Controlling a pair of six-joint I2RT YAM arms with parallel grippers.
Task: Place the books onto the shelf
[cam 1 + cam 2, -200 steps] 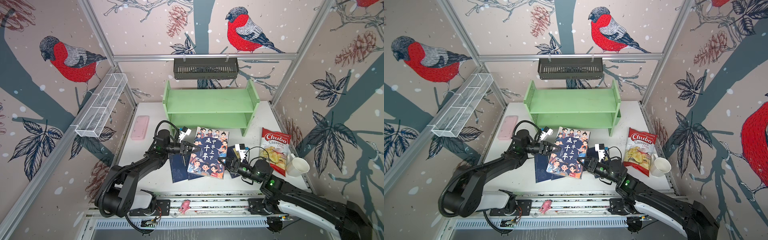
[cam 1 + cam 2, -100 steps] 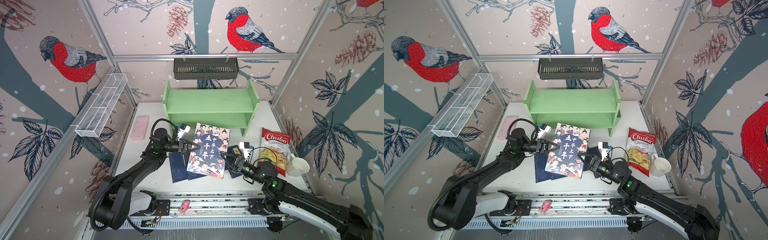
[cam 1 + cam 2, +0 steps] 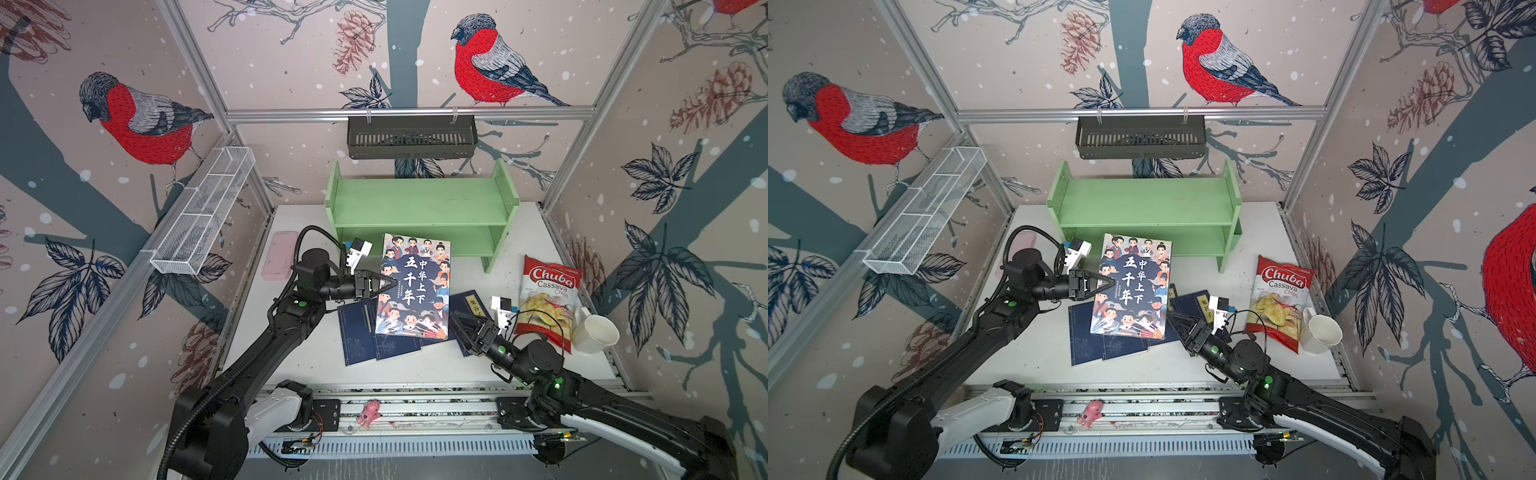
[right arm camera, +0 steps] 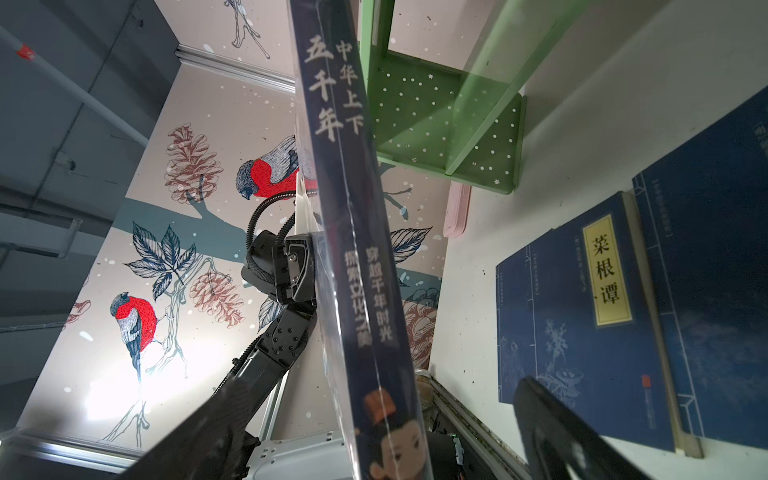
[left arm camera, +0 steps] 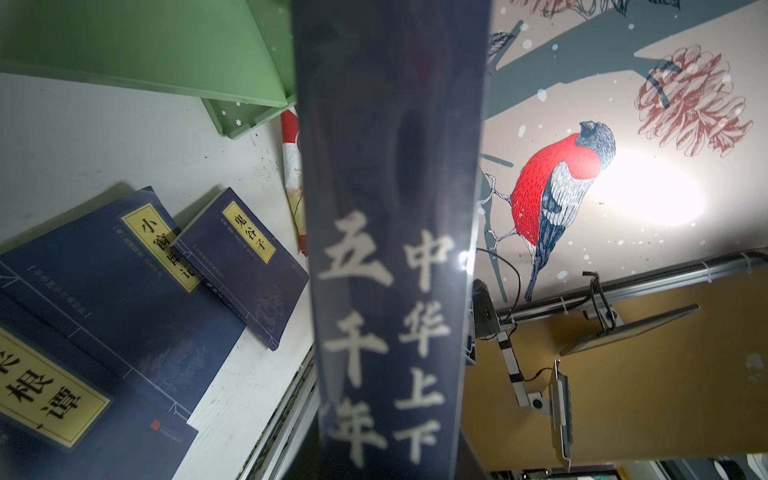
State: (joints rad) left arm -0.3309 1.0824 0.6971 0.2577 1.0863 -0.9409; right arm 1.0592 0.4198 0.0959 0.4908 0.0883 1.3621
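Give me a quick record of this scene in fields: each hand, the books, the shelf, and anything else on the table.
left hand: shut on the cartoon book, at its left edge
cartoon book: raised off the table, in front of the shelf
right hand: open, by that book's near right corner
navy books: flat on the table, overlapping, partly under the raised book
shelf: no books seen on either tier
other: chips bag and white mug at right, pink case at left

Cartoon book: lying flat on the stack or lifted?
Lifted. The left claw pinches the cartoon book by a long edge; the left wrist view shows it clear above the navy books lying below.
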